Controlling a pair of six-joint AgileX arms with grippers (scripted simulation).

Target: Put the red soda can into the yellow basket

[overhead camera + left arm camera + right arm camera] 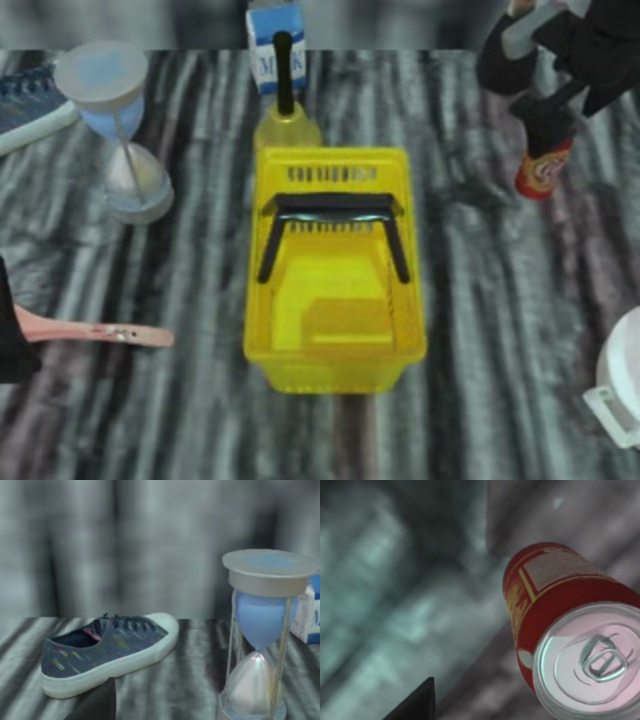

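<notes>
From above, the right gripper [548, 118] is up at the far right of the table, sitting right over the top end of the red soda can [543, 168]. The dark fingers cover the can's upper part, so it looks like they're pinching it, but honestly I can't tell how wide the jaws are from here. The can is well off to the right of the yellow basket [335, 355], which sits in the middle of the table with its black handles folded across the opening. Just behind the basket is a yellowish bell [286, 125] with a black handle, and behind that a milk carton [274, 42]. An hourglass [120, 130] stands far left with a sneaker [30, 105] beside it at the edge, a pink spatula-looking thing [95, 331] lies near left, and a white object [622, 385] pokes in at the near right. The left arm is parked at the left edge, barely in view. The left wrist view shows the sneaker [107, 650] and the hourglass [260, 635] close up, plus a dark fingertip [97, 705] at the frame's edge, jaws not readable. The right wrist view has the can [570, 630] right up close, silver top and pull tab facing the camera, one dark fingertip [415, 702] off to the side and not touching it there.
</notes>
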